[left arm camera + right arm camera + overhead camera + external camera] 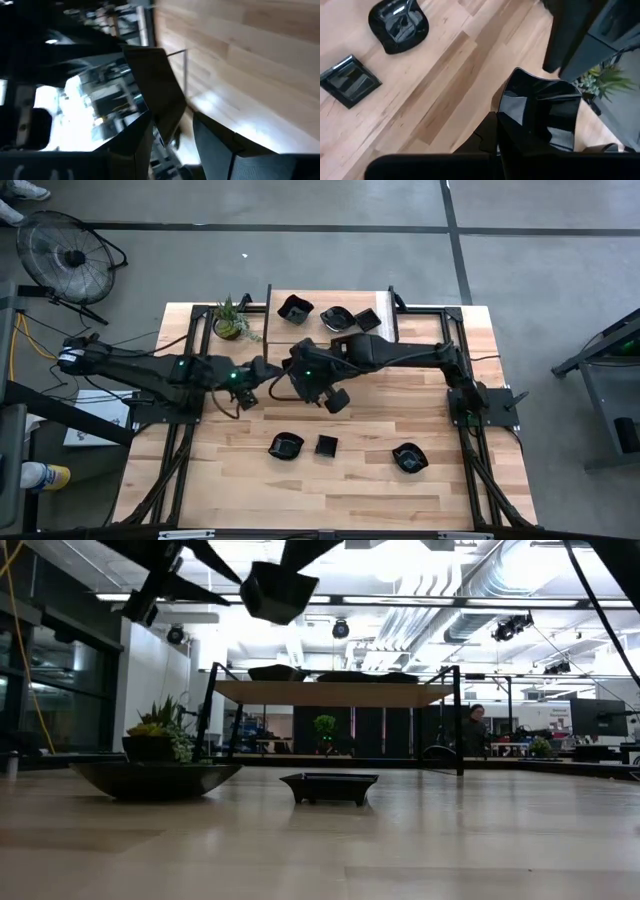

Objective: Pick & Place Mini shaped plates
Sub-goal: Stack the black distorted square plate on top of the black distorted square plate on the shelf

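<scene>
mini shaped plates, three on table point(300, 480), three on shelf point(290, 330), one point(540, 115) clamped in right pincer point(336, 398), left pincer point(262, 376) part open

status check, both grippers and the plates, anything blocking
Right gripper shut on black plate, held above table. Left gripper beside it, empty. Three plates on raised shelf, three below. Nothing blocking.

Left claw point(268, 372) fingers are part open beside the right arm point(400, 352) overhead; shelf plates point(330, 674) appear edge-on in the low view, shapes indistinguishable
</scene>
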